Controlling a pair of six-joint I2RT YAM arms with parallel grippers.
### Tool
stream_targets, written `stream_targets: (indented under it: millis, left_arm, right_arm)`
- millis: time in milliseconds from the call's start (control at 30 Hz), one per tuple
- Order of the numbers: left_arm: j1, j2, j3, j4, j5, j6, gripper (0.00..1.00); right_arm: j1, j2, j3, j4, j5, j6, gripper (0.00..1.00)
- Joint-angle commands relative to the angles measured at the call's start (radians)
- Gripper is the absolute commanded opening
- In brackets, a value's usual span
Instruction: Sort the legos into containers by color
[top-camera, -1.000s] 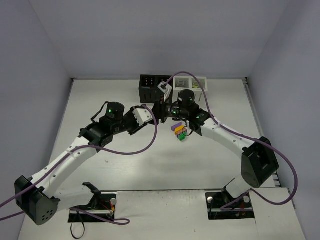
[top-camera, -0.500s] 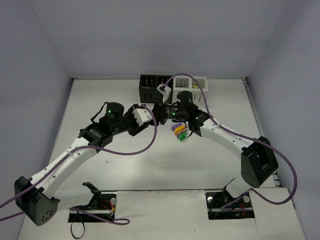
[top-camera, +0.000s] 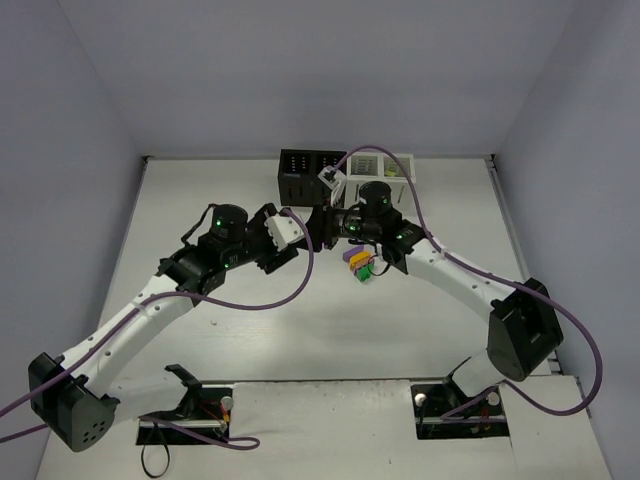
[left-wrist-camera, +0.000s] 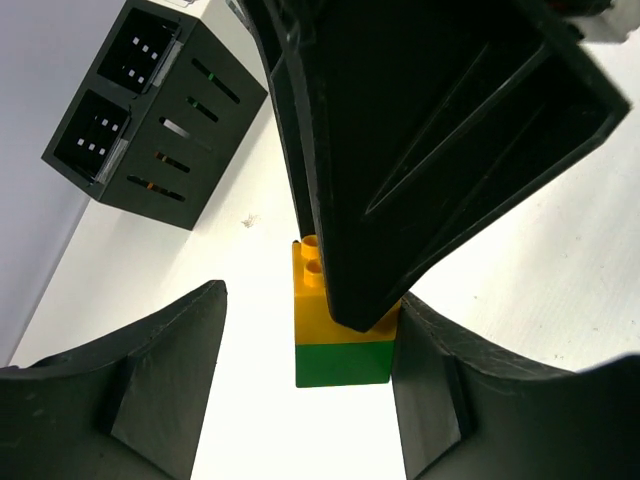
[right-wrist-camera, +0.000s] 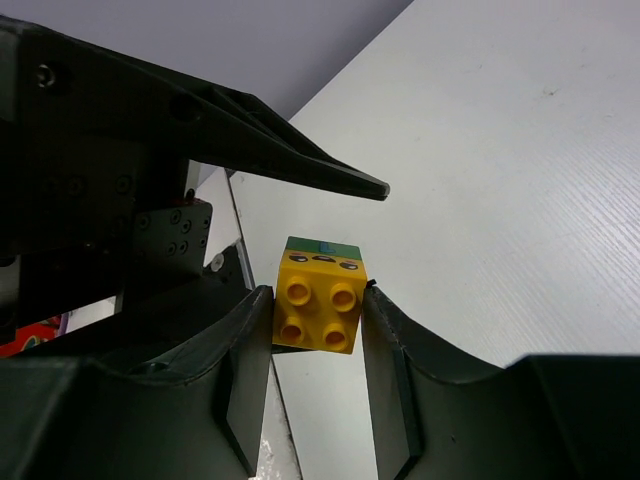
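**Right gripper.** In the right wrist view the right gripper (right-wrist-camera: 317, 298) was clamped on a two-brick lego stack (right-wrist-camera: 318, 305). The stack was a yellow four-stud brick seated on a green brick. One finger (right-wrist-camera: 245, 370) pressed each opposite side of the yellow brick, and the stud face was turned toward the camera. The stack was held clear of the white table (top-camera: 250, 330).

**Left gripper.** In the left wrist view the left gripper (left-wrist-camera: 312, 310) stood with its fingers apart, one on either side of the same stack. A clear gap showed between the left-hand finger (left-wrist-camera: 165, 390) and the brick. On the other side, the left gripper's finger lay right beside the brick. The left gripper gripped nothing.

**Arm position.** In the top view the two wrists met nose to nose above the table centre, just in front of the containers.

**Remaining legos.** A small cluster of legos (top-camera: 357, 262) in purple, orange-yellow and lime green lay on the table directly below the right wrist. Individual bricks could be told apart by colour.

**Containers.** The bins stood in a row at the far edge of the table. The black bins (top-camera: 303, 172) were on the left and the white bins (top-camera: 380, 165) on the right. The contents of the bins could not be determined.

**Cabling.** A purple cable (top-camera: 290, 295) ran along each arm.
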Motion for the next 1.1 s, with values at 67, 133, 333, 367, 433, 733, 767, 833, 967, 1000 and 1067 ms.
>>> stream_targets:
  millis: [67, 133, 333, 367, 433, 733, 767, 833, 967, 1000, 1067]
  left_arm:
    - [0.002, -0.014, 0.014, 0.062, 0.002, 0.009, 0.58]
    - [0.002, -0.011, 0.016, 0.061, 0.002, 0.011, 0.55]
    - [0.002, -0.008, 0.020, 0.056, 0.002, 0.012, 0.36]
    - [0.002, -0.010, 0.020, 0.054, 0.002, 0.011, 0.35]
    - [0.002, -0.008, 0.023, 0.050, 0.004, 0.014, 0.34]
    - [0.002, 0.006, 0.040, 0.022, 0.022, 0.015, 0.18]
    - [0.002, 0.007, 0.042, 0.019, 0.024, 0.014, 0.17]
    - [0.002, 0.009, 0.043, 0.015, 0.025, 0.014, 0.14]
    - [0.002, 0.015, 0.048, 0.013, 0.027, 0.014, 0.12]
    - [0.002, 0.016, 0.048, 0.011, 0.027, 0.014, 0.12]
    - [0.002, 0.018, 0.048, 0.010, 0.024, 0.014, 0.12]
  right_arm:
    - [-0.008, -0.074, 0.013, 0.063, -0.019, 0.006, 0.00]
    - [-0.009, -0.077, 0.012, 0.064, -0.019, 0.006, 0.00]
    - [-0.009, -0.077, 0.004, 0.069, -0.019, 0.009, 0.00]
    - [-0.009, -0.078, 0.004, 0.069, -0.019, 0.009, 0.00]
    - [-0.011, -0.078, 0.001, 0.070, -0.019, 0.009, 0.00]
    - [-0.066, -0.098, -0.010, 0.072, -0.018, 0.012, 0.00]
    - [-0.075, -0.103, -0.011, 0.070, -0.018, 0.012, 0.00]
    - [-0.101, -0.111, -0.008, 0.069, -0.019, 0.009, 0.00]
    - [-0.143, -0.115, 0.006, 0.050, -0.012, -0.008, 0.00]
    - [-0.151, -0.115, 0.015, 0.044, -0.006, -0.020, 0.00]
    - [-0.172, -0.114, 0.022, 0.032, -0.004, -0.028, 0.00]
